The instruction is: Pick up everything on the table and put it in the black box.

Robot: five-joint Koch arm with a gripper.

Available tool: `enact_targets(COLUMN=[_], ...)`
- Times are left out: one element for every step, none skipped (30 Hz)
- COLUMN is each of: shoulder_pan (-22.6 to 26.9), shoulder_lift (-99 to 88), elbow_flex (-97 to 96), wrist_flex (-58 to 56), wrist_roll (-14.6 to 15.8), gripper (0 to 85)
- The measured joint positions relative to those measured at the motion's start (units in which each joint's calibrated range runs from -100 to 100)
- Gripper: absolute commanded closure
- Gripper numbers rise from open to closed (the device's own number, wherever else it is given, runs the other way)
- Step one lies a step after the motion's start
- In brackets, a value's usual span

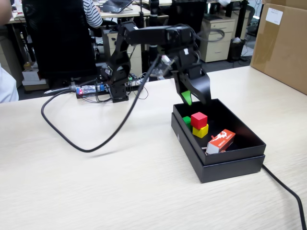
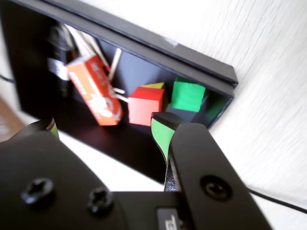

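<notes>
Pincer (image 1: 191, 99) hangs released (nothing gripped) above pale wood-grain table (image 1: 96, 182), office desks behind.

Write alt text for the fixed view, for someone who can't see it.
A black robot arm's empty gripper hangs over an open black box on a pale wooden table. Inside lie a red cube stacked on a yellow cube, a green cube and an orange-red carton.

Red cube (image 1: 198, 119) atop yellow cube (image 1: 201, 130), green cube (image 1: 186, 120) beside them, all inside black box (image 1: 225, 167) on table (image 1: 96, 182).
</notes>
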Motion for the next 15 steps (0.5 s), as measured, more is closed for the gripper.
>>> enact_targets(shoulder_pan=[-0.73, -1.56, -2.34, -3.22, -4.2, -5.42, -6.79, -8.06, -9.08, -9.82, -10.4, -11.18, -11.92, -12.7, -13.48], shoulder_lift=[-4.01, -7.9, -11.0, -14.24, -17.48, -20.71, -23.56, -26.28, -28.35, -30.42, -32.75, -35.21, -37.41, -39.48, -41.29], elbow_flex=[-1.37, -2.46, -3.01, -3.56, -5.02, -6.94, -9.4, -11.96, -14.06, -16.25, -18.9, -21.45, -24.46, -27.48, -30.31], wrist_flex=[0.0, 0.0, -0.08, -0.08, 0.0, 0.0, 0.0, 0.0, 0.0, 0.08, 0.08, 0.08, 0.46, 1.16, 1.94], wrist_roll=[-0.2, -0.49, -0.73, -1.03, -1.37, -1.81, -2.34, -3.03, -3.66, -4.25, -4.64, -5.03, -5.37, -5.76, -6.06], gripper=[41.6, 38.4, 37.8, 37.8, 37.8, 37.8, 37.6, 37.8, 37.8, 37.6, 37.6, 37.5, 37.5, 37.5, 37.4])
